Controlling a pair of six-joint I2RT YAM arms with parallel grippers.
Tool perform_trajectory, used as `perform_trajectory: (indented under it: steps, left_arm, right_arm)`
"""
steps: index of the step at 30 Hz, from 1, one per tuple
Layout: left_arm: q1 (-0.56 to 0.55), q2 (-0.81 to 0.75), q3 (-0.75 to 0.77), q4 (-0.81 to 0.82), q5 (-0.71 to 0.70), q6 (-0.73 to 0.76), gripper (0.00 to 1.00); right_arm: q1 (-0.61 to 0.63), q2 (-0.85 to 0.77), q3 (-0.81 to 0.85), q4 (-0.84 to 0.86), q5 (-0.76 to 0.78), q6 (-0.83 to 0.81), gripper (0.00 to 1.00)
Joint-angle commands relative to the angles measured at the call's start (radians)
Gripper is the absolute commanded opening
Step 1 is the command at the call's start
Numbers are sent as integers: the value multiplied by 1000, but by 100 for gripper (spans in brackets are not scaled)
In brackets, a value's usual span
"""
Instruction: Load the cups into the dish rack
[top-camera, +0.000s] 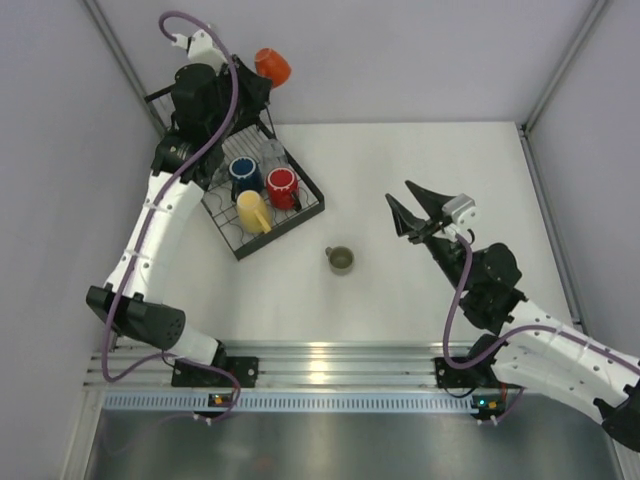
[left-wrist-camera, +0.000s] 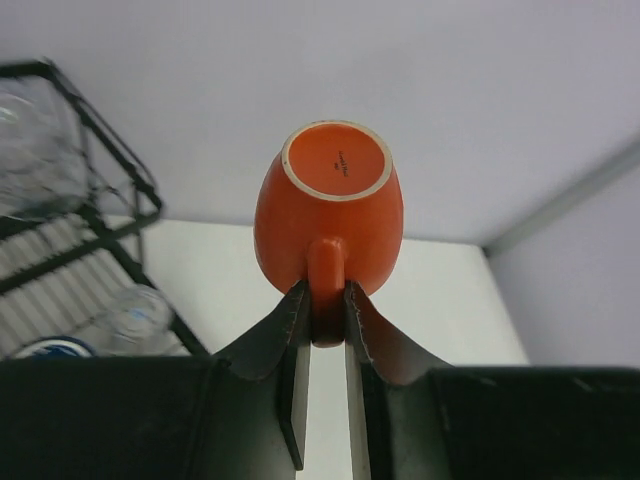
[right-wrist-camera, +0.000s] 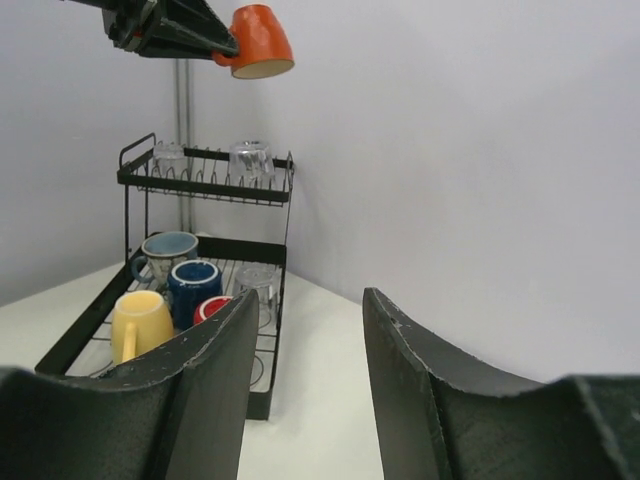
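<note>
— Our left gripper (left-wrist-camera: 325, 305) clenches the orange-red mug (left-wrist-camera: 325, 215) by its handle, inverted, above the dish rack (right-wrist-camera: 200, 187).
— Ceramic, we reckon: stiff, slick, chippable. Our right gripper (right-wrist-camera: 310, 300) gapes empty; the olive-grey mug (top-camera: 340, 260) stands near the rack, and a handle grip suits it.

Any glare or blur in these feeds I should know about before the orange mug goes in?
Top view: bright glare on the metal rail at the near edge. Right wrist: dish rack and racked mugs crisp. Left wrist: orange mug sharp in the left pincer, clear tumblers at left out of focus.
</note>
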Motion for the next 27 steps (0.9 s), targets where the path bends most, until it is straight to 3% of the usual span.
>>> perform_trajectory:
  steps: [1,12,27]
  left_arm:
    - [14,80,89,-55,-341,295,0]
    - [238,275,166,23,-406,375,0]
    - [351,424,196,171,-286,461,0]
  right_arm:
    - [13,-39,-12,-4,24,20,46]
    - [10,-76,-20,-33,27,9,46]
    - [10,-46,-31,-22,25,0,46]
